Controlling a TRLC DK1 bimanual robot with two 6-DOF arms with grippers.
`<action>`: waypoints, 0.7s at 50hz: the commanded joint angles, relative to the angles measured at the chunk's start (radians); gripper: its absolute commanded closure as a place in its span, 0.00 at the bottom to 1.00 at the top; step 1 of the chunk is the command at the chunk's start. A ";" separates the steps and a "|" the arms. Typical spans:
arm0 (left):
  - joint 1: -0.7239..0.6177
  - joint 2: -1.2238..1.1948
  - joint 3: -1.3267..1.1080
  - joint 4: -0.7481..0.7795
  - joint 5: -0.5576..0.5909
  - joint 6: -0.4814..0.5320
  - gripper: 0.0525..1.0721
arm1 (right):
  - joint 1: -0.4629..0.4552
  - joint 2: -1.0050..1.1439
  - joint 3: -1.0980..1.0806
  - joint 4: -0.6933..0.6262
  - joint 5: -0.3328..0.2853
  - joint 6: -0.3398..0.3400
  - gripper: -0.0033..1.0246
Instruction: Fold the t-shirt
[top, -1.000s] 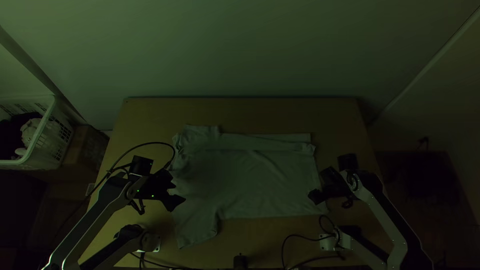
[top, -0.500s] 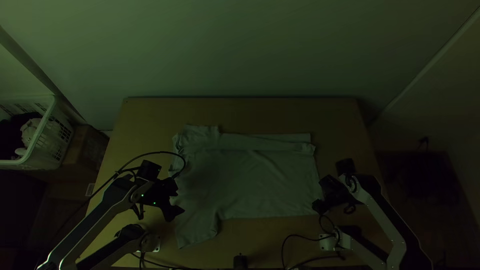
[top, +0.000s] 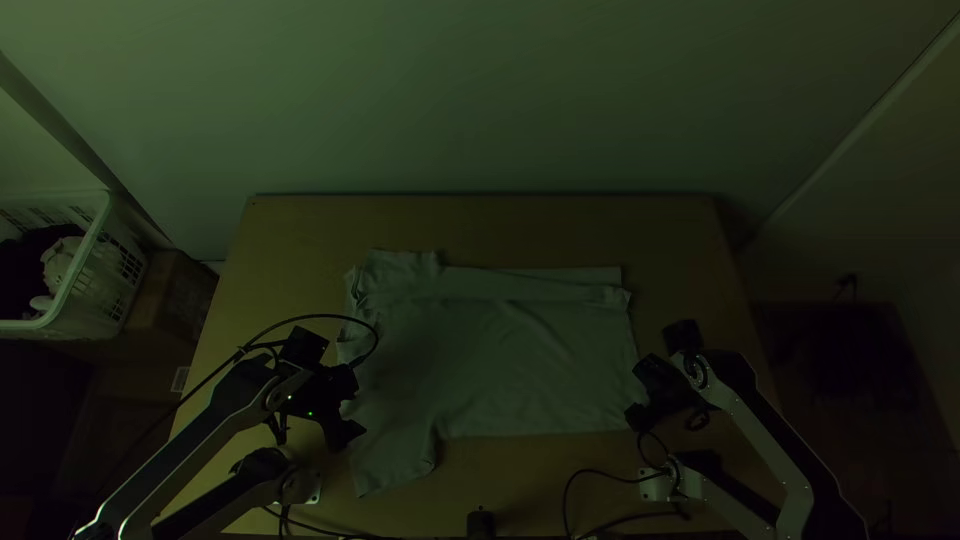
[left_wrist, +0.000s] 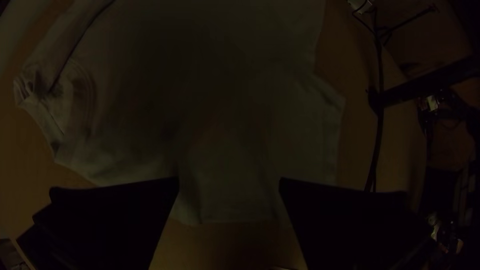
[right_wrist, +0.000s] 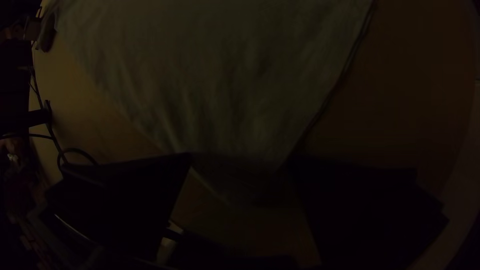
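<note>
I keep my left end effector (left_wrist: 229, 183) spread by the near sleeve (top: 392, 465), my right end effector (right_wrist: 240, 159) spread at a hem corner, probably to lift the near side of the t-shirt (top: 500, 355) lying across the counter (top: 480, 230).

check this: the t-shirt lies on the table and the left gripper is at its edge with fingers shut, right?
Not shut: the left wrist view shows the left gripper with fingers wide apart. The t-shirt does lie on the table, that gripper at its edge.
</note>
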 joint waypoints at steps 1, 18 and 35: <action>-0.014 -0.014 -0.023 -0.012 -0.013 0.027 0.09 | 0.004 -0.005 -0.026 -0.018 0.020 -0.012 0.16; -0.032 -0.012 -0.087 0.117 -0.111 0.028 0.09 | 0.036 -0.011 -0.037 -0.018 0.058 -0.009 0.16; -0.063 -0.006 -0.156 0.215 -0.171 0.043 0.28 | 0.062 -0.011 -0.037 -0.006 0.064 -0.005 0.33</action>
